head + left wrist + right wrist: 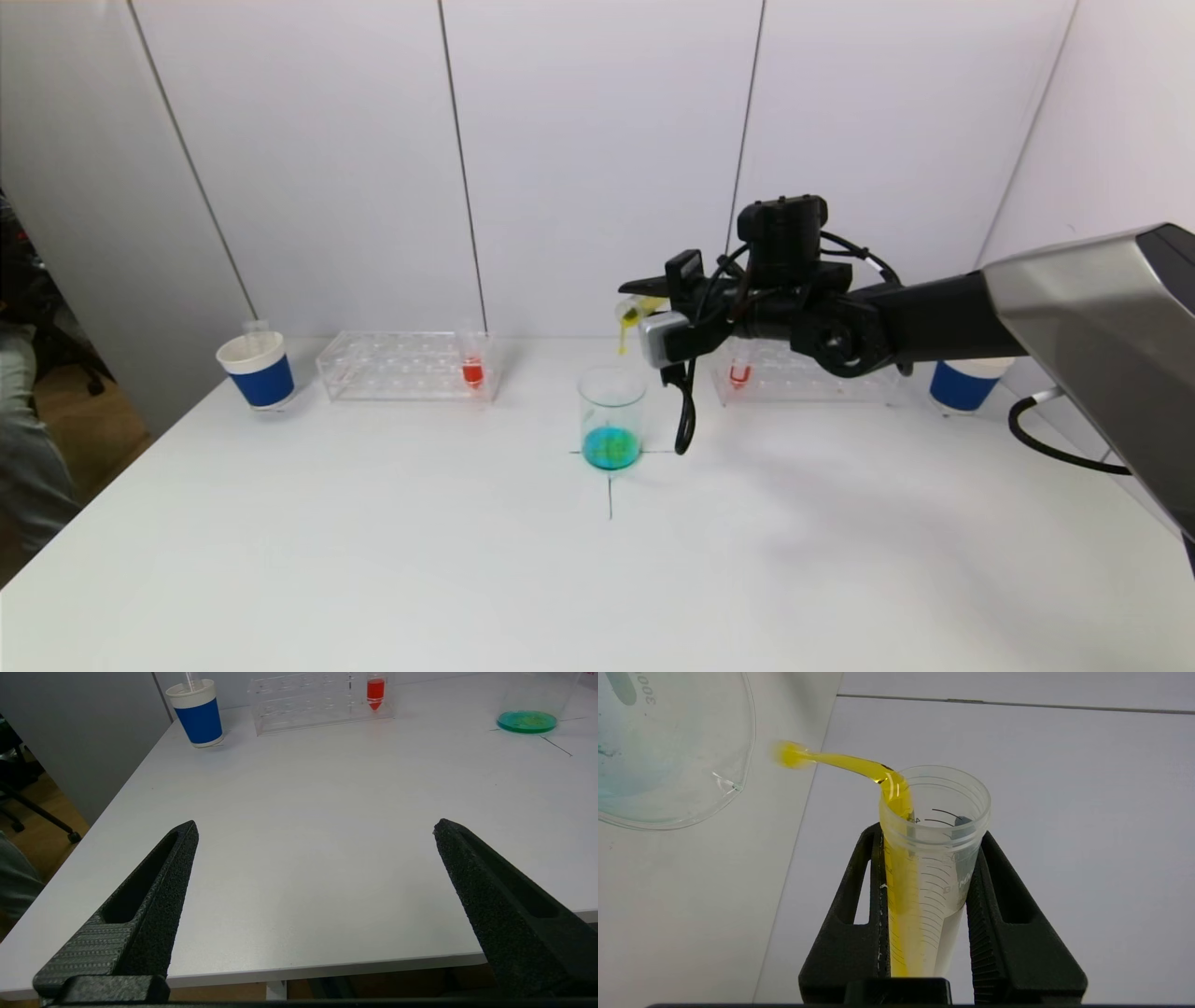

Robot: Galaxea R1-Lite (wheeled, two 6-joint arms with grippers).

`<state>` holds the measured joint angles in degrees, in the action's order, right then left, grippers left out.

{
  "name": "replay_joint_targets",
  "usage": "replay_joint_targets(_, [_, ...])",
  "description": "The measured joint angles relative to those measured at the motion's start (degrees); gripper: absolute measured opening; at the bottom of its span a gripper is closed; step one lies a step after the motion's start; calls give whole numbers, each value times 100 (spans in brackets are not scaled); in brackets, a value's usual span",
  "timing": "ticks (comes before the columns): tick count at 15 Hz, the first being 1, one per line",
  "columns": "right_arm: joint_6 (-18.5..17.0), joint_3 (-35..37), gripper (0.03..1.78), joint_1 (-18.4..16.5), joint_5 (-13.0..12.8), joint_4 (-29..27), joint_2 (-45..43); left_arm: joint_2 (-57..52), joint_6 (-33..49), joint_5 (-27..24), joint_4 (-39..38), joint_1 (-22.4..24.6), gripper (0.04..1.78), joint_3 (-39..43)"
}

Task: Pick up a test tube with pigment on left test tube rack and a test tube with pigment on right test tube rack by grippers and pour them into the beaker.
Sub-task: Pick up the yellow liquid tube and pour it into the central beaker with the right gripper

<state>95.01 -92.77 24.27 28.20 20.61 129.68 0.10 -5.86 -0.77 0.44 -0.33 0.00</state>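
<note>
right gripper [924, 905] has its jaws clamped on the tube [927, 858], tipped over the beaker [611, 415] so yellow runs in, while the left gripper [313, 882] idles wide open, empty

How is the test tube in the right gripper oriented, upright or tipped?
Tipped: test tube, clamped in right gripper, streams yellow pigment toward the beaker.

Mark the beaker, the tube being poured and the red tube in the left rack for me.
beaker [611, 411]: head view, clear wall above the liquid.
yellow test tube [924, 896]: right wrist view, graduated body.
red test tube [375, 693]: left wrist view, red-filled lower part.
</note>
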Motion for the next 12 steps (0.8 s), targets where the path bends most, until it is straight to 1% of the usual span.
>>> replay_joint_targets(12, [581, -22, 53, 6, -15, -9, -80, 0, 0, -2, 0, 0, 176, 0])
